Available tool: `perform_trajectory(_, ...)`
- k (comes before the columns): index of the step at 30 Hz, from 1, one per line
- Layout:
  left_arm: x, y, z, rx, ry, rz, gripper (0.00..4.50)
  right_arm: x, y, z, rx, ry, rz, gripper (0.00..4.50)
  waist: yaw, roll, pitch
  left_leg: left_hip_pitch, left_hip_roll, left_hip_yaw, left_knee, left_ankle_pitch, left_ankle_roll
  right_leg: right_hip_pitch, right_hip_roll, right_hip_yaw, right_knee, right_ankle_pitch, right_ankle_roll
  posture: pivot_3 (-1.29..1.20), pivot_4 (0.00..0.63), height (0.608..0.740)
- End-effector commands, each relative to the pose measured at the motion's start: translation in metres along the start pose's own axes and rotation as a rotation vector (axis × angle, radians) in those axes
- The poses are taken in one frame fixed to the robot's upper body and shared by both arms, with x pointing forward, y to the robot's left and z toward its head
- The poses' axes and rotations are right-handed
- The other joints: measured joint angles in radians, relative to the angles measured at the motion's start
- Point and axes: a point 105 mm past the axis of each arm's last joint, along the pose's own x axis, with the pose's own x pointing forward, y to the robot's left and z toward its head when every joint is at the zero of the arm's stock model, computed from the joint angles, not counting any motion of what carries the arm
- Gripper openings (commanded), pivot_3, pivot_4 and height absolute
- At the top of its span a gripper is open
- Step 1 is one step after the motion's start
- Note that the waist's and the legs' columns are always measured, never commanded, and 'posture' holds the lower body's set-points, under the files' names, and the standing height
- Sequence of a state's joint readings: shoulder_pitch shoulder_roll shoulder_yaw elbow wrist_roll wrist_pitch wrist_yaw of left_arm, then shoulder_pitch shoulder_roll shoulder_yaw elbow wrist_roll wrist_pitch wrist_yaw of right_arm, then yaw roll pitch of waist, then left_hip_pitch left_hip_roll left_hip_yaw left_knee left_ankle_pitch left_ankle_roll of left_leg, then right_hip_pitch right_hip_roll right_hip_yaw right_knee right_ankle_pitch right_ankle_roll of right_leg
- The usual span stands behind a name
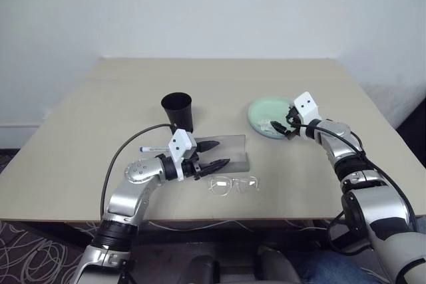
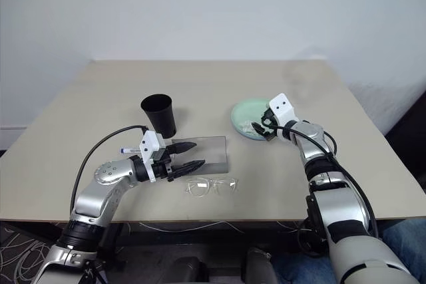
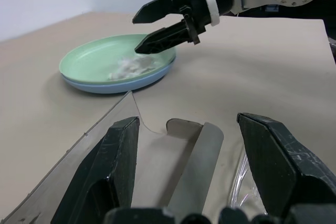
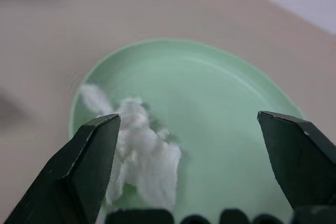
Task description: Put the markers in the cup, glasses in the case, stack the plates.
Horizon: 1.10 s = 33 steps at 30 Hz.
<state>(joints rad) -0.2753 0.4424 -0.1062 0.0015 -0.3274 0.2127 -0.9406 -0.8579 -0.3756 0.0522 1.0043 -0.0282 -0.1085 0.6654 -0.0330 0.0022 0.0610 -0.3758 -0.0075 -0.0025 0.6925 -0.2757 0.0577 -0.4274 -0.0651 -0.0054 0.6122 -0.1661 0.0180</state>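
Mint green plate (image 1: 265, 114) stacked on blue, well inside table edge (image 1: 219, 59).

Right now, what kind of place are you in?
Probably a plain test room or lab: a bare beige table against a white wall, set with a black cup, glasses and stacked plates.

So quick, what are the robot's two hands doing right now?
Left gripper: jaws open, holding nothing.
Right gripper: jaws open over the green plate, holding nothing.
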Motion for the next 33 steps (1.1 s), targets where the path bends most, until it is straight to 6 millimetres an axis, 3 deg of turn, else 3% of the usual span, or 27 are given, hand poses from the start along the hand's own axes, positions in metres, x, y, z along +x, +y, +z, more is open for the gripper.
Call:
perform_trajectory(1, 0.000, 0.003, 0.013, 0.065, -0.002, -0.022, 3.14, -0.014, -0.003, 0.024, -0.011, -0.128, 0.060, 4.45, 0.001, 0.000, 0.000, 0.000, 0.000, 0.000, 0.000, 0.000, 0.000, 0.000, 0.000, 0.000, 0.000, 0.000, 0.000, 0.00, 0.000, 0.721)
perform_trajectory(4, 0.001, 0.007, 0.015, 0.087, 0.041, -0.076, 3.14, -0.036, 0.018, 0.015, 0.013, -0.153, 0.227, 4.45, 0.008, 0.000, 0.000, 0.000, 0.001, -0.001, 0.000, 0.000, 0.000, 0.000, 0.000, 0.000, 0.000, 0.000, 0.001, 0.00, 0.000, 0.721)
perform_trajectory(12, 0.005, 0.006, 0.019, 0.144, 0.194, -0.303, 3.14, -0.064, 0.041, -0.019, 0.076, -0.082, 0.329, 4.45, 0.010, 0.000, 0.000, 0.001, -0.001, 0.002, 0.002, 0.000, 0.000, 0.001, 0.000, 0.002, 0.001, 0.000, 0.001, 0.00, 0.000, 0.721)
perform_trajectory(22, 0.018, -0.001, 0.011, 0.231, 0.373, -0.550, 3.14, -0.078, 0.078, -0.031, 0.178, -0.097, 0.441, 4.45, 0.011, -0.001, 0.000, 0.001, -0.001, 0.006, 0.002, 0.000, 0.001, 0.000, 0.001, 0.005, 0.001, 0.000, 0.001, 0.00, 0.000, 0.721)
perform_trajectory(33, 0.035, -0.010, 0.004, 0.250, 0.438, -0.679, 3.14, -0.079, 0.090, -0.038, 0.227, -0.125, 0.355, 4.45, 0.012, -0.002, 0.000, 0.001, 0.002, 0.017, 0.004, -0.002, 0.003, -0.001, 0.001, 0.010, 0.001, 0.000, 0.003, 0.00, 0.000, 0.721)
